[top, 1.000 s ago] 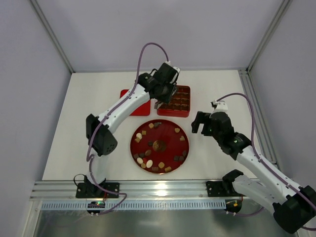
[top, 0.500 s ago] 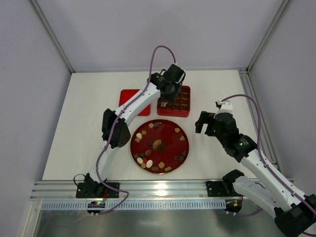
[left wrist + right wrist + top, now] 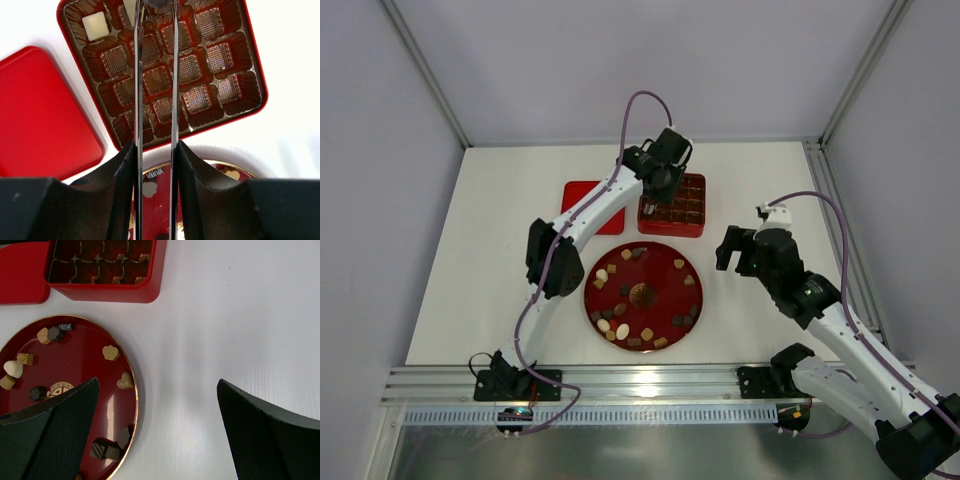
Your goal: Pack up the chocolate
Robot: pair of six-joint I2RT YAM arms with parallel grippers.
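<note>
Several chocolate pieces (image 3: 620,330), dark, tan and cream, lie on the round red plate (image 3: 665,285), which also shows in the right wrist view (image 3: 80,365). Behind it stands the red box (image 3: 220,57) with brown grid cups. One cream chocolate (image 3: 95,25) sits in a corner cup. My left gripper (image 3: 155,4) hangs over the box (image 3: 692,225), its thin blades a little apart, with a dark chocolate between the tips at the frame's top edge. My right gripper (image 3: 157,382) stands open over bare table, right of the plate and holding nothing.
The flat red lid (image 3: 45,110) lies left of the box, touching it or nearly so. A metal rail (image 3: 640,385) runs along the near table edge, and enclosure walls close in the sides and back.
The left arm has reached farther back and right, from the box's front left corner to over the box. The right arm shifted slightly right.
</note>
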